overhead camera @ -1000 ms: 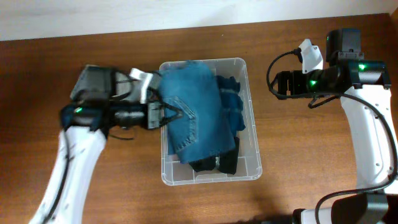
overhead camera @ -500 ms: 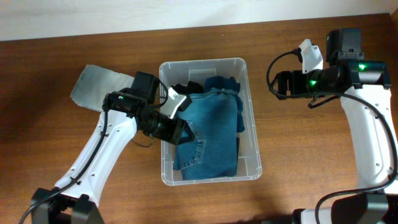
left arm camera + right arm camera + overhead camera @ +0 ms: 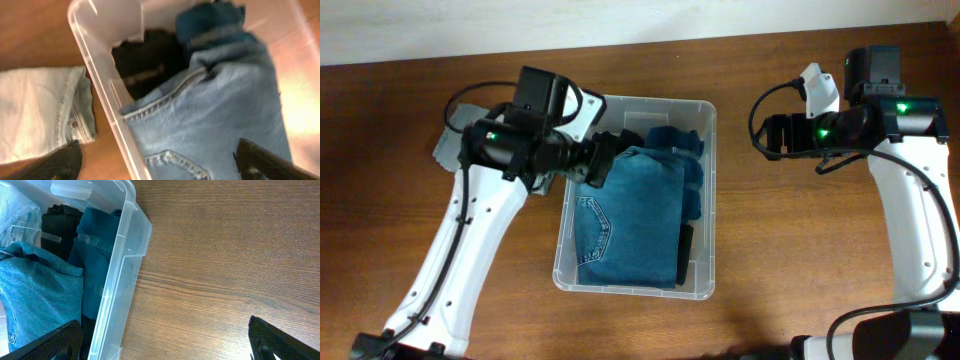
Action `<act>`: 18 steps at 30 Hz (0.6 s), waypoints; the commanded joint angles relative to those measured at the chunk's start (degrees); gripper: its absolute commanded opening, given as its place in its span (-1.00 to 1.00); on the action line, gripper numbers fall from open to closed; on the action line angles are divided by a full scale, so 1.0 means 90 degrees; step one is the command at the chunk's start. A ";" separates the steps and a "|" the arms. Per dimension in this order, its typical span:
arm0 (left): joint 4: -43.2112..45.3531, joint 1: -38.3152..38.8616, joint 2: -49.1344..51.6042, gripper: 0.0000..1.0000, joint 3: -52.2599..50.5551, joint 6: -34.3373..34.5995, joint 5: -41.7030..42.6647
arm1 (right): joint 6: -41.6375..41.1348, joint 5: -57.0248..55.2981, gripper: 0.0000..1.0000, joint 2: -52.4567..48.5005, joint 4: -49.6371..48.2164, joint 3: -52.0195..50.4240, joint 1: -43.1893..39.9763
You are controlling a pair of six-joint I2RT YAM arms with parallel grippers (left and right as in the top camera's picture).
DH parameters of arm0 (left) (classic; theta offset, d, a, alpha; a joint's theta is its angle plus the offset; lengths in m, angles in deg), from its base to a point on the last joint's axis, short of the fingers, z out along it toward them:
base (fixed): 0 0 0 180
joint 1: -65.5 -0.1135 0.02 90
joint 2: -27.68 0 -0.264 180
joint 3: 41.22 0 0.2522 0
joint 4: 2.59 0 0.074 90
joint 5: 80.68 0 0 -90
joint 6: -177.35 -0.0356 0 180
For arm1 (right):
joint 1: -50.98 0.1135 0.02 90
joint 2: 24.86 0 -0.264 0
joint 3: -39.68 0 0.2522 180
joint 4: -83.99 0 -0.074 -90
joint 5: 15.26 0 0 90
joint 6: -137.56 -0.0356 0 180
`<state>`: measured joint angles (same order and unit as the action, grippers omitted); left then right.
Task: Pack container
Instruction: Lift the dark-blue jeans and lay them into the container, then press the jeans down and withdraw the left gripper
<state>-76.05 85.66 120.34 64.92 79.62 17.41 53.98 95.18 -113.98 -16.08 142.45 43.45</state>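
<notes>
From overhead, the container point(image 3: 711, 205) sits mid-desk point(image 3: 800, 260), its long side running near to far. It is filled with folded blue jeans point(image 3: 620, 225) over dark garments point(image 3: 685, 255). The left fingers point(image 3: 597, 166) hover at its far-left rim. The right arm point(image 3: 880, 130) stands well apart to the right. Pale jeans point(image 3: 448, 148) lie on the desk left of the bin, partly under the left arm.

In the left wrist view the left fingers are spread wide and hold nothing. The blue jeans and the bin's wall lie below them, with the pale jeans just outside that wall. Denim is probably soft, limp and fairly heavy, so a pinch on a thick folded edge or waistband should suit.

In the right wrist view the right fingers point(image 3: 45, 342) are also spread and empty, beside the bin's corner. The thin clear wall probably flexes and is slick, and loaded like this it will be weighty. The surest hold is likely a pinch over the rim near a corner.
</notes>
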 commanded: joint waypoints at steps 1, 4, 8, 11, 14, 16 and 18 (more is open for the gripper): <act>0.0350 0.0119 -0.0019 -0.59 0.0039 -0.0063 0.0177 | 0.0017 -0.0010 0.97 -0.0015 0.0002 0.0044 -0.0053; 0.0563 0.0415 0.0665 -0.99 0.0036 -0.0058 0.0284 | 0.0015 -0.0010 0.97 -0.0015 0.0002 0.0044 -0.0053; 0.0563 0.0811 0.1868 -0.99 0.0036 -0.0056 0.1200 | 0.0017 -0.0010 0.97 -0.0015 0.0002 0.0044 -0.0053; 0.0359 0.1120 0.3004 -0.99 0.0036 0.0347 0.1921 | 0.0017 -0.0010 0.97 -0.0015 0.0007 0.0044 -0.0053; 0.0114 0.1326 0.4075 -0.99 0.0056 0.0503 0.1962 | 0.0017 -0.0010 0.97 -0.0015 0.0007 0.0044 -0.0053; 0.0002 0.1263 0.4165 -0.99 0.0168 0.0503 0.2008 | 0.0017 -0.0010 0.98 -0.0015 0.0007 0.0044 -0.0053; -0.0155 0.1178 0.4102 -0.99 0.0350 0.0498 0.2004 | 0.0017 -0.0010 0.96 -0.0015 0.0005 0.0044 -0.0053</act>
<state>-74.08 94.36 149.43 71.39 82.66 35.47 54.00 95.21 -114.03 -16.06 142.45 43.45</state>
